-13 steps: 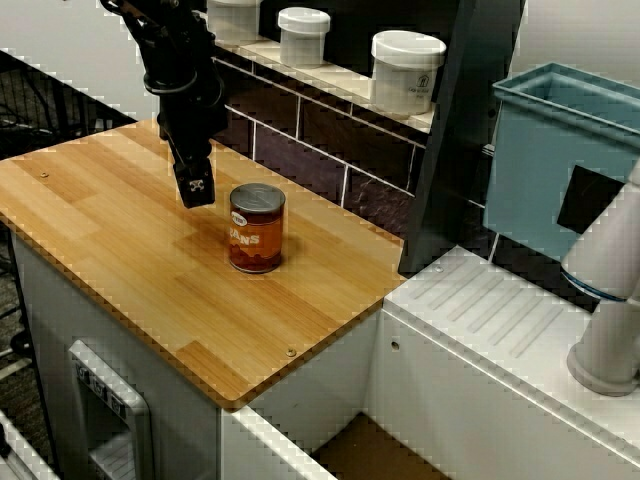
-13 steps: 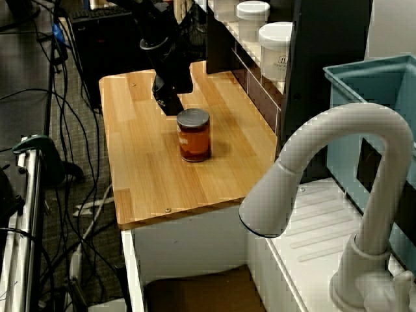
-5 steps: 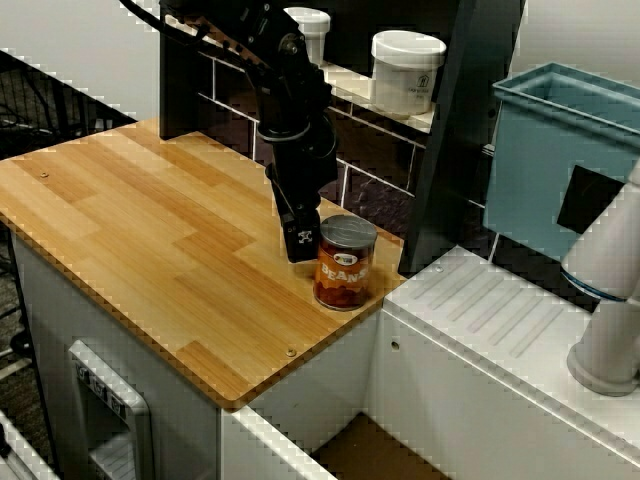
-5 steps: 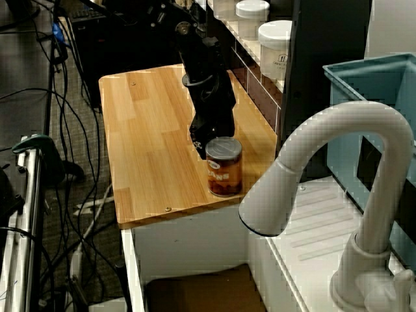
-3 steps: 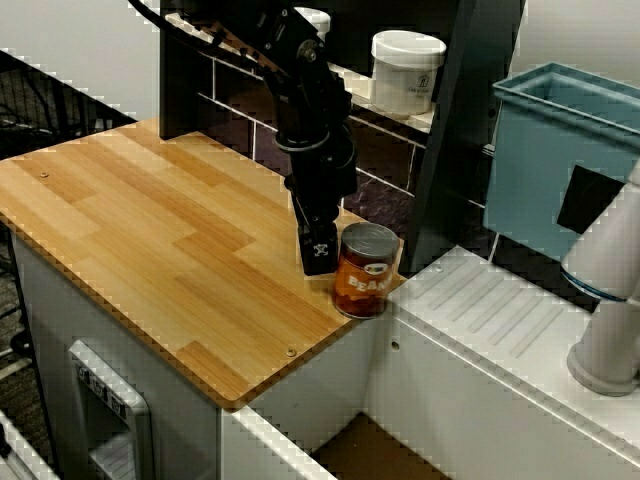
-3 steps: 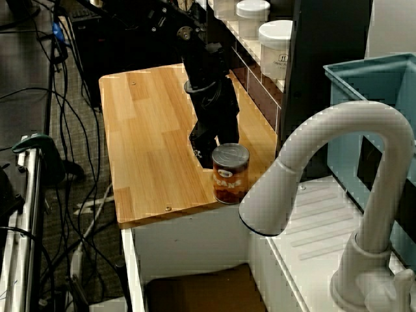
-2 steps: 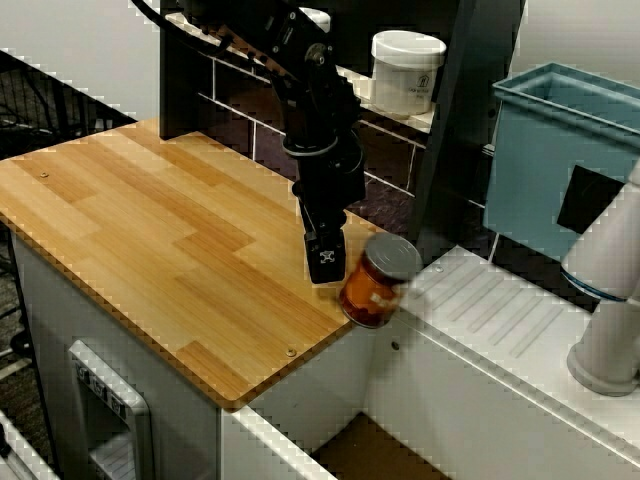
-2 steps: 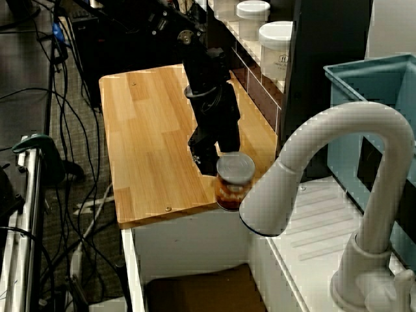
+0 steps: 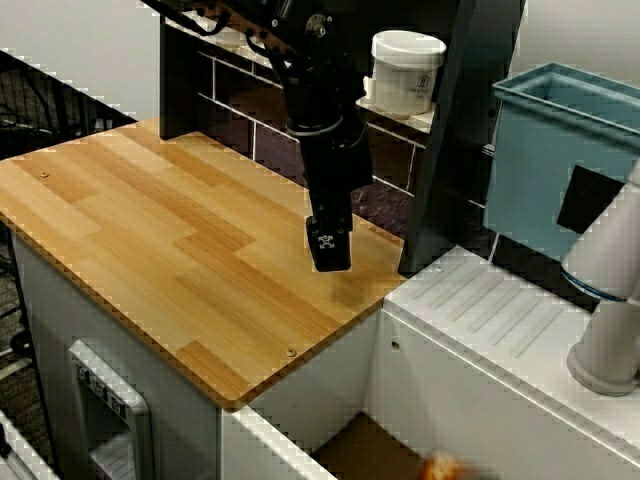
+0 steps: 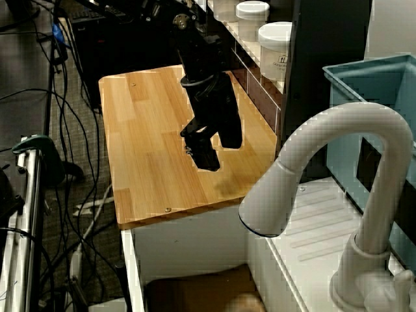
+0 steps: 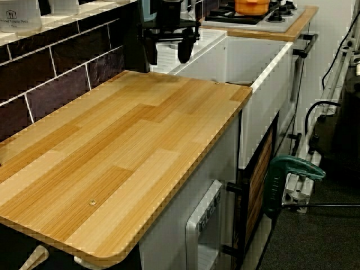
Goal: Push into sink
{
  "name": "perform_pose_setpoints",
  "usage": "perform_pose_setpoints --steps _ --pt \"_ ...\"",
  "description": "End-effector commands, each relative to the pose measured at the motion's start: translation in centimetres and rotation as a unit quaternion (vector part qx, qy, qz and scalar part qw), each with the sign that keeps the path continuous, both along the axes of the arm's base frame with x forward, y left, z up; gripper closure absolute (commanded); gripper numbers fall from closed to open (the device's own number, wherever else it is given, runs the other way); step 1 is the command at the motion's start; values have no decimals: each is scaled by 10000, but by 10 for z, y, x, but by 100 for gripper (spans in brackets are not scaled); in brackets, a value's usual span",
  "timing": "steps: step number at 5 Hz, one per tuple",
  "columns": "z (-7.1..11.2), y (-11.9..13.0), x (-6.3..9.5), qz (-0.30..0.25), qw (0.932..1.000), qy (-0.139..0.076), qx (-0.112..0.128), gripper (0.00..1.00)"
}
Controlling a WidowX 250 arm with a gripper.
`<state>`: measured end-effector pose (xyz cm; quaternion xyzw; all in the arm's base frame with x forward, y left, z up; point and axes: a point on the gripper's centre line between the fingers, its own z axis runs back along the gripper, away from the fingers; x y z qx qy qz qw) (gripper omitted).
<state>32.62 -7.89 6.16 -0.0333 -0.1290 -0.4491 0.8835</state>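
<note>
Tool [image 9: 329, 252] above wooden counter [image 9: 150, 240], sink [image 9: 370, 450] below counter's edge, drainboard [image 9: 500, 310] beside.

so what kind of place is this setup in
Probably a mock kitchen in a lab: a light wooden countertop, a white curved faucet over a white ridged drainboard, and loose black cables on the floor.

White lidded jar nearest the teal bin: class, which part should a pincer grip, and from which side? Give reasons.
Probably the straight round body of the white jar, below its wider lid, coming from the open counter side: it stands upright on the ledge, with a dark panel close beside it.
</note>
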Motion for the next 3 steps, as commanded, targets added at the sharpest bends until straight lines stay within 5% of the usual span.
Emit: perform_pose_setpoints --steps 1,3 --pt "23 -21 -26 -513 9978 -393 -160 0" --pt "12 -39 -43 -610 9972 -414 93 0"
